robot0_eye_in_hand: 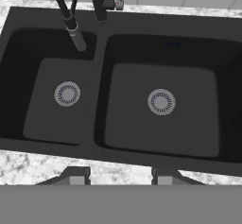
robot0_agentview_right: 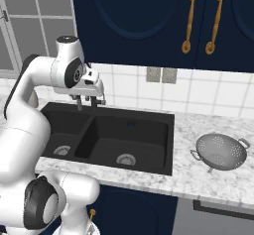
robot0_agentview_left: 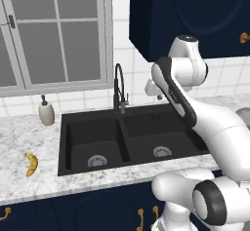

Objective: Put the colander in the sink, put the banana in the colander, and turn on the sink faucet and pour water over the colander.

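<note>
Claw (robot0_agentview_right: 87, 101) part-open, empty, high above sink (robot0_agentview_right: 163, 125); colander (robot0_agentview_right: 221, 152) apart on right counter (robot0_agentview_right: 198, 179).

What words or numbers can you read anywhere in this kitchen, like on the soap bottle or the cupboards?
None: no words or numbers can be read in any view.
Soap bottle: plain beige, no label.
Cupboards: plain dark blue doors with gold handles, no signs.
Sink: one tiny bluish mark on the back wall of a basin, too small and blurred to read.
</note>
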{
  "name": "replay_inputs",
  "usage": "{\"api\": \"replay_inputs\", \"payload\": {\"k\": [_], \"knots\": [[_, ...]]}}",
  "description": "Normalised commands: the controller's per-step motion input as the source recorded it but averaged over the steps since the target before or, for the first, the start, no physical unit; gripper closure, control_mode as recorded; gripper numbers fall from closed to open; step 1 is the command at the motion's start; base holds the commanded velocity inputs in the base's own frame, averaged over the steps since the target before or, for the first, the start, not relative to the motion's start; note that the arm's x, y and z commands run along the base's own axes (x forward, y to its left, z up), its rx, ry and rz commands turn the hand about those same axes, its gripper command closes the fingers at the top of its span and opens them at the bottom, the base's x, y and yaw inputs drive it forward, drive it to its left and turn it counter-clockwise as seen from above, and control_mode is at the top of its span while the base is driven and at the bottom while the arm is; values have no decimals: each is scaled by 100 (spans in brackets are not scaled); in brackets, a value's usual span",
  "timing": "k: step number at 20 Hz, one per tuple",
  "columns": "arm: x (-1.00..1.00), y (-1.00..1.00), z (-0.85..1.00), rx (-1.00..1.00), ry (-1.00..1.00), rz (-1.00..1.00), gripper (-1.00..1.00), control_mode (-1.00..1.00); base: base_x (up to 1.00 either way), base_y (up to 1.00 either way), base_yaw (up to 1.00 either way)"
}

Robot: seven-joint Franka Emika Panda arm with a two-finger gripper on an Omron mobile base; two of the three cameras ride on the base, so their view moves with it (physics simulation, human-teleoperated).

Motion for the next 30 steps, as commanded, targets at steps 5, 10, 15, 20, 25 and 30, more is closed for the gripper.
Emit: {"api": "replay_inputs", "payload": {"k": [5,10,15,20,25,30], "knots": [[-22,7,-3,0,0,0,-100,-100,0,0,0],[-68,-4,-9,-2,-4,0,-100,-100,0,0,0],[-64,-31,-5,0,2,0,-100,-100,0,0,0],[-56,-61,-4,0,3,10,-100,-100,0,0,0],[-45,-79,-14,-2,0,21,-100,-100,0,0,0],[-17,-88,-29,0,3,15,-100,-100,0,0,0]]}}
